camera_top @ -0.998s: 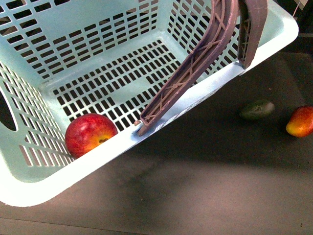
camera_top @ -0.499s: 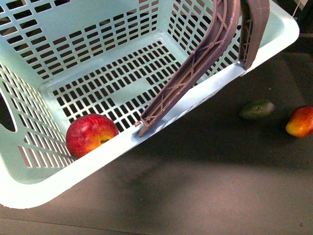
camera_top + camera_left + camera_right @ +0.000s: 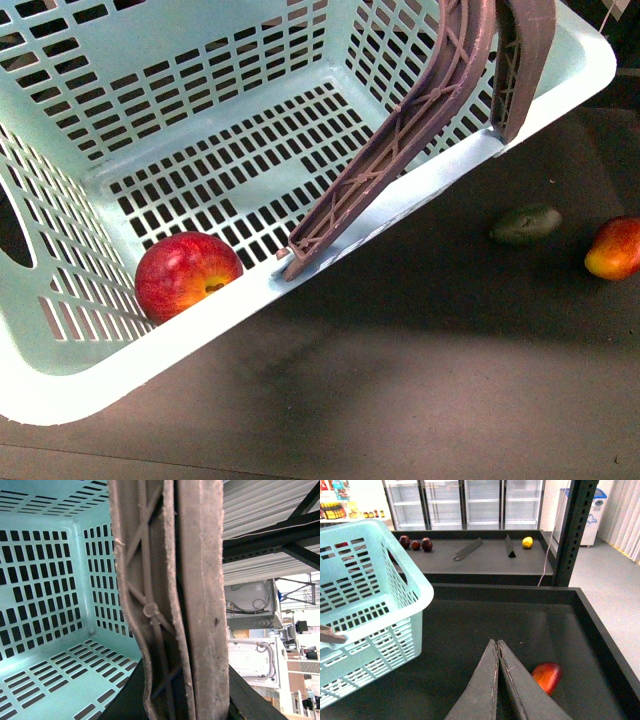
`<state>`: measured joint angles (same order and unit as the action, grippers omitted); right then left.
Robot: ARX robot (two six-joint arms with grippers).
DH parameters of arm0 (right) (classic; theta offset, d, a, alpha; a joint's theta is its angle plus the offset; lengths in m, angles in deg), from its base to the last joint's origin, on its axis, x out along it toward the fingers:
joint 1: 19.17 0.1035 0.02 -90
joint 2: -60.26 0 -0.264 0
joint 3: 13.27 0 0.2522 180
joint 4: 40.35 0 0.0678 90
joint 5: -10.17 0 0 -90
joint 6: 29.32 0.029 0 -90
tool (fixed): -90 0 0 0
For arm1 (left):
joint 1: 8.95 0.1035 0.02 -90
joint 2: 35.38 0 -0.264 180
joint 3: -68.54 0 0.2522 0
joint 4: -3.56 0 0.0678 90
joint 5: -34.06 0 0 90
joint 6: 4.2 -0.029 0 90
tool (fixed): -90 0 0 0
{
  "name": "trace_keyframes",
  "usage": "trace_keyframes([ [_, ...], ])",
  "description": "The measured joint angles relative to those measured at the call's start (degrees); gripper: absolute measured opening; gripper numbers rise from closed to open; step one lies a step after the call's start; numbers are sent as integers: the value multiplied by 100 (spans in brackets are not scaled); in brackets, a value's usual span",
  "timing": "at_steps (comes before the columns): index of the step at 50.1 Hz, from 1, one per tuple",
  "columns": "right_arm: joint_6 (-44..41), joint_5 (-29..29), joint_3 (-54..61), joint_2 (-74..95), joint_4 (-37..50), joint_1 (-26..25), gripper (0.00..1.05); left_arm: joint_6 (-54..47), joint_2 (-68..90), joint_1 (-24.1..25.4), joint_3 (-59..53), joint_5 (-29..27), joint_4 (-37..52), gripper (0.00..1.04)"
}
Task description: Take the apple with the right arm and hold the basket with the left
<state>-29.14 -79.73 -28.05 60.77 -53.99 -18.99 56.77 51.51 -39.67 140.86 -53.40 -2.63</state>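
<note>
One apple [image 3: 188, 276] low in basket [image 3: 120, 365], against its near wall. Empty right fingers [image 3: 482, 690] pressed together outside basket. Left fingers hold handles [image 3: 400, 140]. Risk: slipping handles, tipping basket, rolling apple.

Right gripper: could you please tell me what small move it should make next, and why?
Probably draw back, clear of the basket: the apple already lies in its low corner, and the right gripper is shut on nothing over the dark tray, beside the oblong red-and-yellow fruit.
</note>
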Motion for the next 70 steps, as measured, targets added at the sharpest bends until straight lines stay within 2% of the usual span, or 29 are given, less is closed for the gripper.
trace_keyframes([
  [6, -2, 2, 0, -13, -4, 0, 2, 9, 0, 2, 0, -2, 0, 18],
  [7, -2, 2, 0, -13, -4, 0, 5, 2, 0, 2, 0, -4, 0, 18],
  [8, -2, 2, 0, -15, -4, 0, 10, -2, 0, 2, 0, -4, 0, 18],
  [27, -2, 2, 0, -17, -4, 0, 64, 11, 0, 2, 0, -2, 0, 18],
  [35, 0, 2, 0, -17, -4, 0, 96, 13, 0, 2, 0, 0, 0, 18],
  [70, -2, 2, 0, -17, -4, 0, 96, 13, 0, 2, 0, 0, 0, 18],
])
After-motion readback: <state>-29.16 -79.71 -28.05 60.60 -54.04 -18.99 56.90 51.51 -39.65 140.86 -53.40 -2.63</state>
